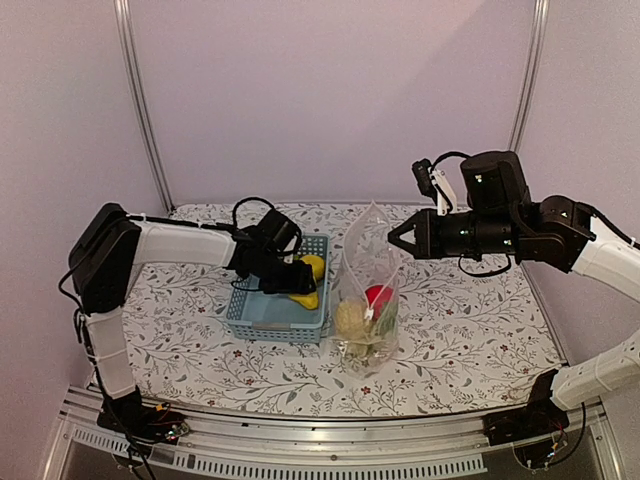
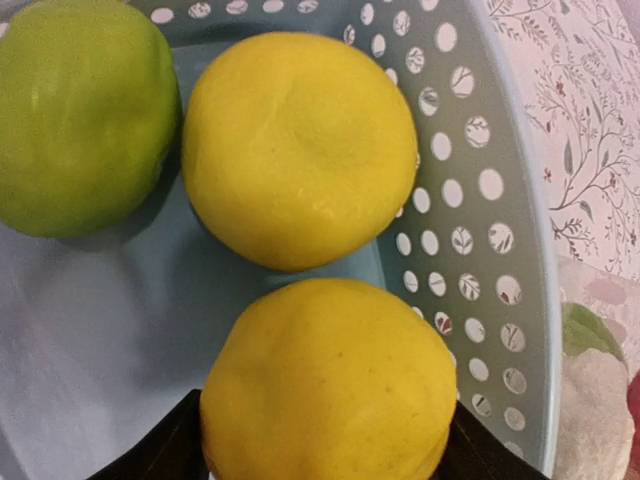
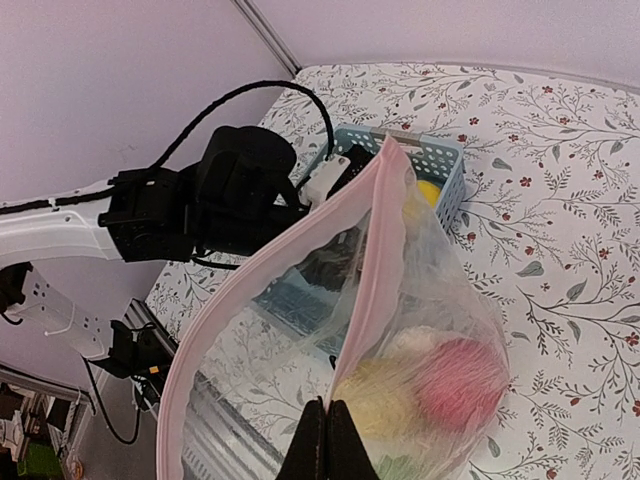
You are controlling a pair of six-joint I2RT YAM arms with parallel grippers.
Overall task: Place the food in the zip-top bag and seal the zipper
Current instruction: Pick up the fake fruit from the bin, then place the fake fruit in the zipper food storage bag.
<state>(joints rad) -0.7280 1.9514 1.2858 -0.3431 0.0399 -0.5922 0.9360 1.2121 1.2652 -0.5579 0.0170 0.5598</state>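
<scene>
Straddling the nearest lemon (image 2: 325, 385) with the left fingers (image 2: 160, 455), one dark tip at each lower corner of the left wrist view, set apart and close against its sides; cannot tell whether pinching it yet. Lying dead ahead of those fingers, low in frame, on the floor of the blue basket (image 2: 485, 235). Beyond it, a second lemon (image 2: 300, 150) at top centre and a green fruit (image 2: 80, 110) in the upper left, both clear of the fingers. Right of the basket in the top view, standing upright on the counter (image 1: 470, 330): the zip-top bag (image 1: 352, 275), a red tomato (image 1: 378, 296) and a pale piece (image 1: 350, 320) already inside. Farther right, pressed together on the pink zipper (image 3: 352, 300) rim, the right fingers (image 3: 315, 445), holding the mouth up and agape toward the basket. Judged next: lift clear, then carry rightward over the basket wall into that mouth; left arm the nearer.
</scene>
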